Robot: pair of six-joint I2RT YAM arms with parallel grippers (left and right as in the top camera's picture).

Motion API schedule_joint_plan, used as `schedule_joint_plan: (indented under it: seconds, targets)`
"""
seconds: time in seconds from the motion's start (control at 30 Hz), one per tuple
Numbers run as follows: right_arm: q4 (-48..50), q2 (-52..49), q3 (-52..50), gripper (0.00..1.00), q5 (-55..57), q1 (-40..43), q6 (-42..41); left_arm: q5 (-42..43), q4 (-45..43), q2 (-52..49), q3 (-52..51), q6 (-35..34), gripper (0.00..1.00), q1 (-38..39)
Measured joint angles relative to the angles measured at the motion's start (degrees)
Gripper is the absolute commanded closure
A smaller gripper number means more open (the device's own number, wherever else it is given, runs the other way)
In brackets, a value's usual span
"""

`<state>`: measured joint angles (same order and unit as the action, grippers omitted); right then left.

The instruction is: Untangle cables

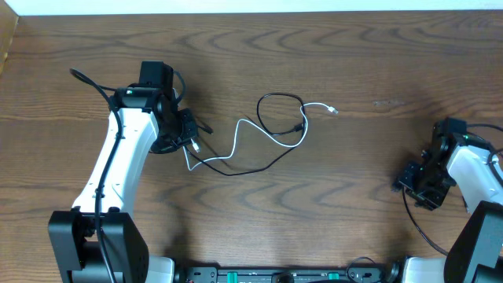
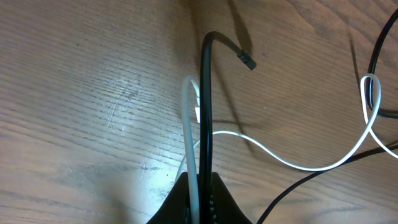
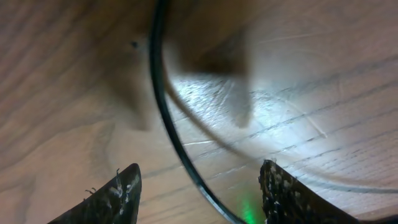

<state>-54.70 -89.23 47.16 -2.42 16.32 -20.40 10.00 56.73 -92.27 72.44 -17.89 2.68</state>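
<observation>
Left gripper (image 2: 199, 190) clamped on cables (image 2: 206, 112), white and black strands together. Right gripper (image 3: 199, 186) jaws apart, well apart over wood table (image 1: 354, 196); black cable between the jaws.

Cables (image 1: 301, 126) on table (image 1: 354, 63), seemingly crossed; right gripper (image 1: 415, 186) apart.

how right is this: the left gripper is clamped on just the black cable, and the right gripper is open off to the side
One thing is off: the left gripper is clamped on both the black cable and the white cable. The left wrist view shows the two running side by side between its fingers. The rest holds: the right gripper is open off to the side.
</observation>
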Motion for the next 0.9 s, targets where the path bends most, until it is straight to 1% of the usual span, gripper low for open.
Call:
schedule_joint_plan:
  seconds: [0.1,0.17,0.2,0.23,0.27,0.3,0.37,0.4,0.43,0.67,0.8,0.9]
  targets:
    - [1.3,0.0,-1.8,0.46,0.4,0.0,-0.2,0.0,-0.1,0.0,0.0,0.0,0.92,0.0]
    - [2.0,0.0,-3.0,0.55,0.6,0.0,-0.5,0.0,0.0,0.0,0.0,0.0,0.92,0.0]
    - [2.1,0.0,-3.3,0.60,0.7,0.0,-0.8,0.0,0.0,0.0,0.0,0.0,0.92,0.0]
    - [2.1,0.0,-3.6,0.69,0.7,0.0,-0.9,0.0,0.0,0.0,0.0,0.0,0.93,0.0]
    - [2.2,0.0,-3.7,0.75,0.8,0.0,-1.2,0.0,0.0,0.0,0.0,0.0,0.92,0.0]
    - [2.4,0.0,-3.7,0.85,0.8,0.0,-1.4,0.0,0.0,0.0,0.0,0.0,0.92,0.0]
    - [2.8,0.0,-3.7,0.94,0.8,0.0,-1.4,0.0,0.0,0.0,0.0,0.0,0.93,0.0]
    - [3.2,0.0,-3.7,0.97,0.8,0.0,-1.5,0.0,0.0,0.0,0.0,0.0,0.92,0.0]
    - [3.8,0.0,-3.7,0.99,0.8,0.0,-1.6,0.0,0.0,0.0,0.0,0.0,0.93,0.0]
    - [6.6,0.0,-3.4,0.99,0.8,0.0,-1.7,0.0,0.0,0.0,0.0,0.0,0.92,0.0]
    - [6.6,-0.1,1.2,0.99,0.8,0.0,-1.7,0.0,0.0,0.0,0.0,0.0,0.93,0.0]
    - [6.8,-0.3,7.5,0.99,0.9,0.1,-1.7,0.0,0.0,0.0,0.0,0.0,0.93,0.0]
